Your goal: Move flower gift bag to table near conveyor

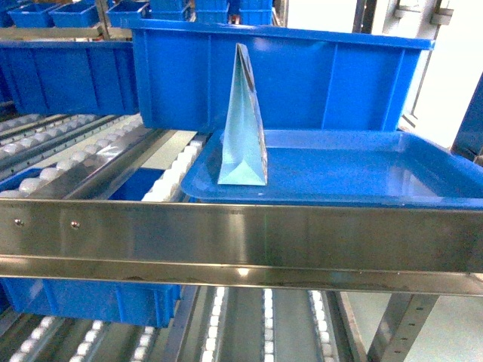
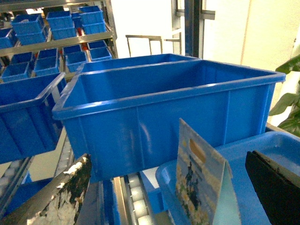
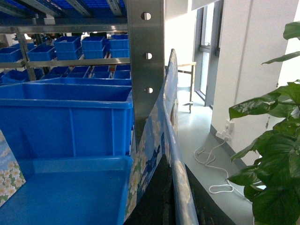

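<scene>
Hand on my left [image 2: 173, 187] spreads its fingers either side of a pale-blue flowered paper gift bag [image 1: 243, 124], upright in the shallow blue plastic tray [image 1: 377, 177] on the steel roller conveyor [image 1: 83, 154]. Right hand is shut; another flowered bag [image 3: 161, 154] fills its view.

Your head view is bright, blue-tinted and soft overall. The steel rail [image 1: 241, 237] glares, with a hot spot near 6 o'clock, and the tray floor [image 1: 362, 170] shines pale toward 3 o'clock. Your left wrist view blows out white from 12 to 2 o'clock; the gripper fingers [image 2: 274, 187] blur dark at the bottom edge. Your right wrist view is sharper, with window light at 1 o'clock.
</scene>
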You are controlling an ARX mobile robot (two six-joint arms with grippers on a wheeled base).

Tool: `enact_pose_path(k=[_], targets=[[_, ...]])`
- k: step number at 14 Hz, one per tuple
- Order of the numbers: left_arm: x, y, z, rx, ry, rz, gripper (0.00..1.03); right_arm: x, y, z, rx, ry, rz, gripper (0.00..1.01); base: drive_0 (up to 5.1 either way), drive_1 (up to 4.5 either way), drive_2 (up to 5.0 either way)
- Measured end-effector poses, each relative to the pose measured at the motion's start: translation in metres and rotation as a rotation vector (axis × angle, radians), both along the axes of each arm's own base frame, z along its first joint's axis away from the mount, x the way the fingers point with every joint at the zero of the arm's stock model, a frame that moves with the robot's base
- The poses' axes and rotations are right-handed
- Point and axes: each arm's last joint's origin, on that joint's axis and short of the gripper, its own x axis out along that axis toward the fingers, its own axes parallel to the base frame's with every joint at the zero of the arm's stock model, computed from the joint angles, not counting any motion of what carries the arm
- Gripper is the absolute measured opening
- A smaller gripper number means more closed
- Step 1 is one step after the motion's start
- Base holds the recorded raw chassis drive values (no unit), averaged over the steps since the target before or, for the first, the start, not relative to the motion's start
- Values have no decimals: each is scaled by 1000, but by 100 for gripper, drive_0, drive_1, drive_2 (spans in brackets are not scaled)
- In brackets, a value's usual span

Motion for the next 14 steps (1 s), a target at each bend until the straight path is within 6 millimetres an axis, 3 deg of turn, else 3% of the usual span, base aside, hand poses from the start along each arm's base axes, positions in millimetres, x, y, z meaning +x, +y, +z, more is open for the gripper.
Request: enact_pose_path(k=[3,8,12,14], targets=[[21,-27,-3,9,17,3,98,0,0,0,0,0,-1,2,0,0,0],[70,-53,-22,6,153,11,98,0,0,0,0,0,0,2,0,0,0],[78,-73,-15,19,178,-36,98,0,0,0,0,0,0,2,0,0,0],[81,-74,-25,23,243,-32,98,0,0,0,0,0,0,2,0,0,0]])
